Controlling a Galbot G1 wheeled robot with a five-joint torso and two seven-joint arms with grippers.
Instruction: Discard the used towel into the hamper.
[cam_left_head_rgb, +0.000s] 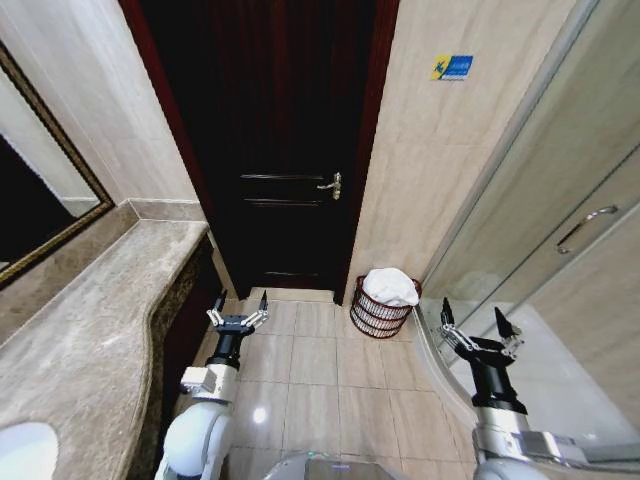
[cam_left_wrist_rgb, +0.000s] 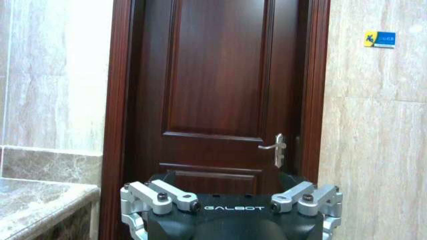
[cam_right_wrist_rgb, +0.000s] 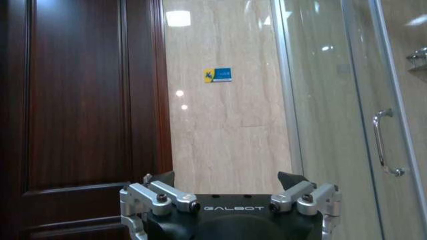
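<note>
From the head camera, the left gripper (cam_left_head_rgb: 238, 315) hangs low over the beige tiled floor (cam_left_head_rgb: 315, 385), fingers spread wide and holding nothing. Just to its left runs the edge of the long brown marble counter (cam_left_head_rgb: 90, 330); ahead of it stands the dark wooden door (cam_left_head_rgb: 275, 150) with its metal lever handle (cam_left_head_rgb: 331, 185). The right gripper (cam_left_head_rgb: 480, 328) is also spread wide and empty, close against the curved glass shower enclosure (cam_left_head_rgb: 560, 230) on its right. The small round dark red-brown wire hamper (cam_left_head_rgb: 380, 315) sits on the floor ahead of and between the two grippers, nearer the right one, against the beige stone wall (cam_left_head_rgb: 440, 170) beside the door frame. A crumpled white towel (cam_left_head_rgb: 390, 286) lies inside it, heaped above the rim.

In the left wrist view, the left gripper (cam_left_wrist_rgb: 231, 192) points at the door (cam_left_wrist_rgb: 220, 90), its fingers (cam_left_wrist_rgb: 163, 195) far apart with nothing between them; the lever handle (cam_left_wrist_rgb: 277, 149) is beyond.

In the right wrist view, the right gripper (cam_right_wrist_rgb: 227, 192) is likewise wide open and empty, facing the stone wall (cam_right_wrist_rgb: 227, 130) between the door (cam_right_wrist_rgb: 73, 100) and the shower glass (cam_right_wrist_rgb: 333, 100), which has a chrome pull handle (cam_right_wrist_rgb: 381, 142).
</note>
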